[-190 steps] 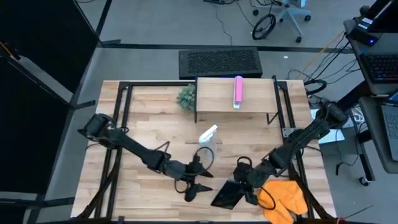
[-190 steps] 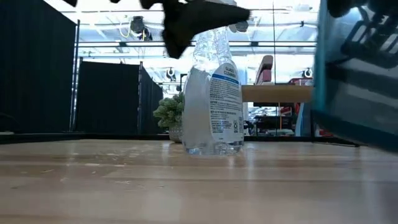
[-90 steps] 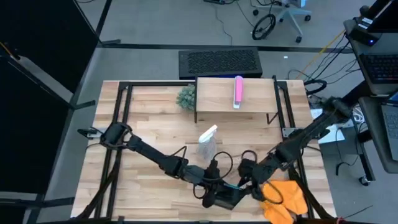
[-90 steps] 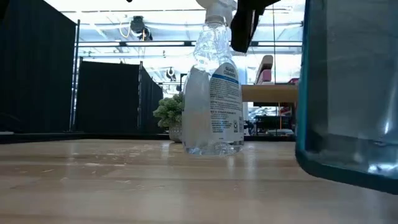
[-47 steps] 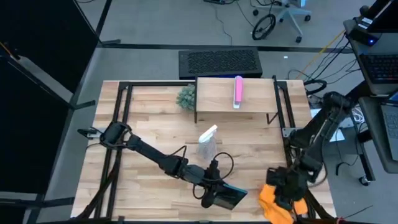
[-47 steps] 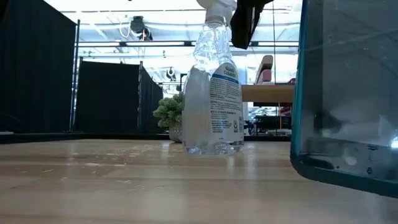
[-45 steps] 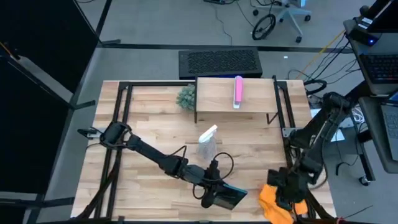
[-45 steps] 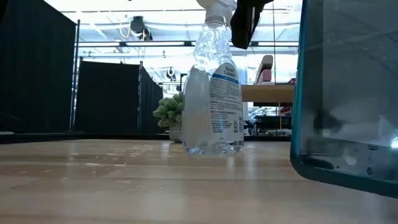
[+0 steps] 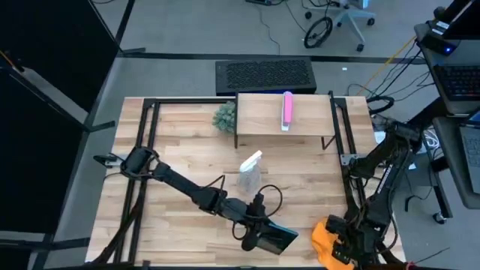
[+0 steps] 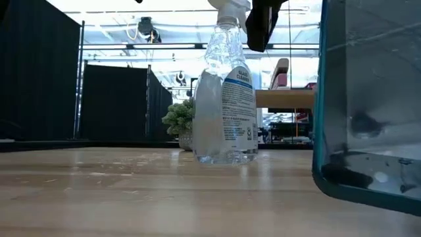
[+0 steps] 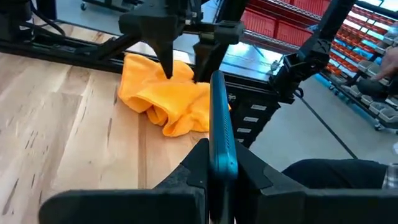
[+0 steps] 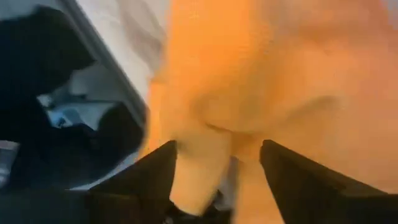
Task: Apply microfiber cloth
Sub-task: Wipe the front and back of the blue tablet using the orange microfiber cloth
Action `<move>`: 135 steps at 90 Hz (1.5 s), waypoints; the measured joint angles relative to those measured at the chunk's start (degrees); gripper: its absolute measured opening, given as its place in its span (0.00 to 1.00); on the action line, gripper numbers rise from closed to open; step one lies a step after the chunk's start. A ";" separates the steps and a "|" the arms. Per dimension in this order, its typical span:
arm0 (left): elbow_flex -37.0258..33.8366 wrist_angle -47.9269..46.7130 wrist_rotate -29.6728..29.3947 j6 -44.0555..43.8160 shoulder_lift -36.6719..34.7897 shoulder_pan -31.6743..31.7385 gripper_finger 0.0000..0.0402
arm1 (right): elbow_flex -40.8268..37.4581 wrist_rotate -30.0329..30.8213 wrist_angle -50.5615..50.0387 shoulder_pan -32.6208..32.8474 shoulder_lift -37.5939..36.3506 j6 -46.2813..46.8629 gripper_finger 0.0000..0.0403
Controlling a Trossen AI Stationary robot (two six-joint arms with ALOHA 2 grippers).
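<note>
- A pale butcher-block bench (image 9: 187, 150) with black rails is seen from above; grey floor, an office chair (image 9: 346, 16) and black curtains surround it.
- A clear plastic spray bottle (image 9: 250, 169) stands mid-bench, a small green plant (image 9: 224, 116) behind it.
- A thin, dark, teal-edged tablet (image 11: 222, 134) is clamped on edge by the left gripper (image 11: 217, 177).
- The soft, crumpled orange microfiber cloth (image 9: 327, 241) lies at the bench's near right corner.
- The right gripper (image 12: 217, 168) is set on the cloth, its fingers parted around a fold.
</note>
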 joint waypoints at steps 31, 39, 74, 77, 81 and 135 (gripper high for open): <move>-0.08 0.98 -4.69 -0.21 0.06 0.46 0.03 | 0.15 4.15 0.45 -0.16 13.04 0.23 0.65; -0.11 2.19 -6.24 -0.25 0.19 0.86 0.03 | 0.30 4.29 0.71 -0.22 15.18 0.01 0.57; -0.13 2.38 -10.37 -1.57 0.20 2.81 0.03 | 8.84 22.68 2.05 -1.62 12.33 -25.14 0.03; -0.13 2.40 -10.36 -1.67 0.20 3.03 0.03 | 9.96 25.97 1.60 -2.46 12.67 -30.21 0.02; -0.13 2.41 -10.38 -1.72 0.20 3.18 0.03 | 11.40 30.11 0.81 -3.69 13.39 -37.00 0.01; -0.26 1.92 -12.11 -1.74 0.11 3.63 0.03 | 14.31 55.05 4.40 -16.97 23.95 -62.21 0.00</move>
